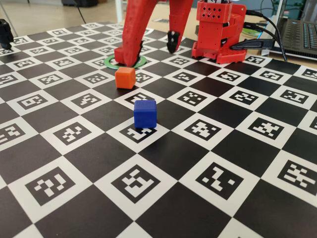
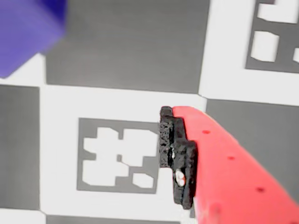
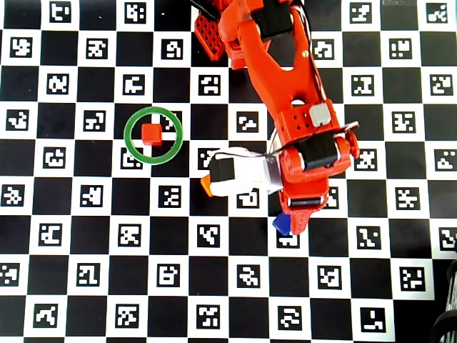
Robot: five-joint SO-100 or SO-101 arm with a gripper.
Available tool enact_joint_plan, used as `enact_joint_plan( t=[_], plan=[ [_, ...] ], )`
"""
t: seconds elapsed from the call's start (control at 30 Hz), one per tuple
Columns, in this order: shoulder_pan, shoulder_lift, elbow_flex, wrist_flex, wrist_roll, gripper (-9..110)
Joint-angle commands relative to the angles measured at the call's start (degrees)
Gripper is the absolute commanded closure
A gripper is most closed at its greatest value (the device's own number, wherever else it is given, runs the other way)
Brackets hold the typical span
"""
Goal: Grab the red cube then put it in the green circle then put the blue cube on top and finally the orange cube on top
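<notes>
Nearest the fixed camera, the blue cube (image 1: 145,113) sits alone on the checkerboard (image 1: 208,198); behind it stands the orange cube (image 1: 125,78), apart from it; just beyond lies the green circle (image 1: 112,63), flat on the board. Near the blue cube, the raised gripper (image 1: 151,52) has its jaws spread wide, away from the ring; nothing is held. From overhead, the red cube (image 3: 151,133) rests inside the green circle (image 3: 129,140). The wrist view shows one black-padded finger (image 2: 177,158) over a white square, the blue cube (image 2: 25,32) blurred in its top-left corner.
</notes>
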Motion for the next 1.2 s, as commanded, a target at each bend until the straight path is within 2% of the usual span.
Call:
enact_joint_plan(
  t=[0.0,0.87,1.03,1.17],
  plan=[
    [-0.26,0.09,-2.64,-3.16,-0.44,53],
    [0.44,-7.73,5.62,-15.82,-1.05,53],
    [0.44,-7.91,5.98,-15.91,2.72,54],
    [0.18,-7.82,6.33,-15.47,9.58,53]
  ],
)
